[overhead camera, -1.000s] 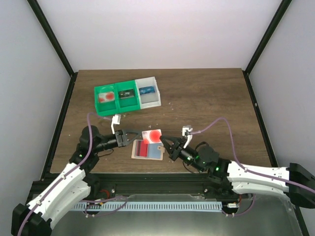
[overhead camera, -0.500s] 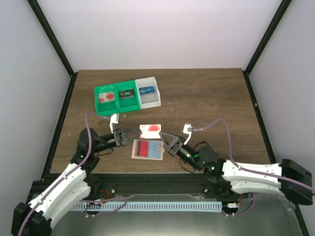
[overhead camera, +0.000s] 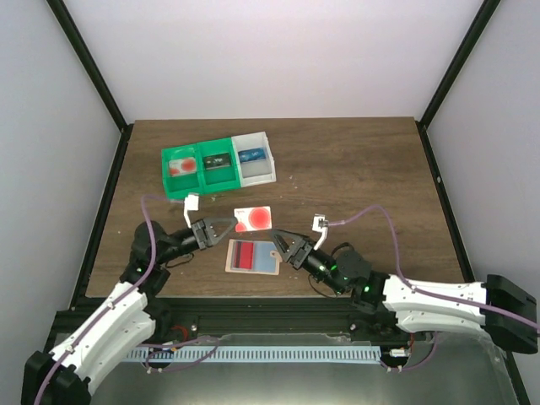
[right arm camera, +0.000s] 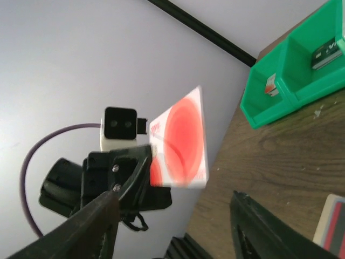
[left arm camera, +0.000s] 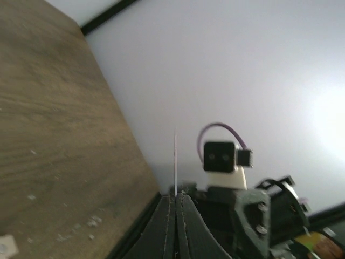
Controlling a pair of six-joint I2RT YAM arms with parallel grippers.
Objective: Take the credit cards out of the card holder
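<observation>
A red and white credit card [overhead camera: 253, 219] hangs above the table, and my left gripper [overhead camera: 226, 225] is shut on its left edge. The left wrist view shows that credit card [left arm camera: 175, 162] edge-on as a thin line rising from my shut left gripper [left arm camera: 176, 197]. The tan card holder [overhead camera: 253, 257] lies flat on the table below, with a red card [overhead camera: 245, 255] showing in its pocket. My right gripper [overhead camera: 281, 246] stands open just right of the card holder, holding nothing. From the right wrist, the held credit card [right arm camera: 181, 139] faces my open right gripper [right arm camera: 172, 221].
A green tray [overhead camera: 187, 187] with a red card and a dark card in its compartments sits at the back left. A white tray [overhead camera: 256, 175] with a blue card adjoins it. The green tray [right arm camera: 280, 102] also shows in the right wrist view.
My left gripper shut on the red and white card and carried it slightly back. My right gripper let go of it and opened.
</observation>
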